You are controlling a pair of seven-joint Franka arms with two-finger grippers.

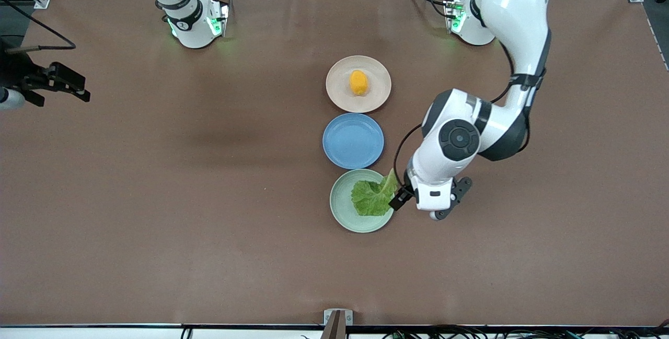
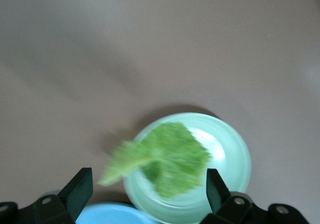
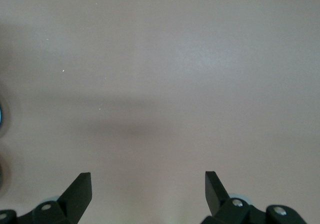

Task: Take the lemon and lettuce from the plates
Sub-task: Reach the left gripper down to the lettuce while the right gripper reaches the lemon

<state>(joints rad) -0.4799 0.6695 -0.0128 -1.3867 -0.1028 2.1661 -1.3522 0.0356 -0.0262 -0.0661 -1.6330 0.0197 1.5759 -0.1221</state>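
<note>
The lemon (image 1: 358, 82), a small orange-yellow oval, sits in the middle of the beige-pink plate (image 1: 379, 96), the plate closest to the robots' bases. The lettuce (image 1: 372, 196), one crinkled green leaf, lies on the mint green plate (image 1: 342, 208), the plate nearest the front camera, with its paler stem end poking out over the rim toward the left arm's end of the counter (image 1: 209, 224). An empty blue plate (image 1: 353, 140) sits between the two. Neither item has been lifted, so both picks appear still to be done. The left tool (image 1: 424, 204) hangs just beside the green plate's rim, next to the leaf's stem end; in its wrist view its two fingers (image 2: 80, 186) stand wide apart with the lettuce seen between them, gripping nothing. The right tool (image 1: 57, 85) waits well away at the right arm's end of the counter, over bare surface, its fingers (image 3: 82, 189) also spread wide and empty.
</note>
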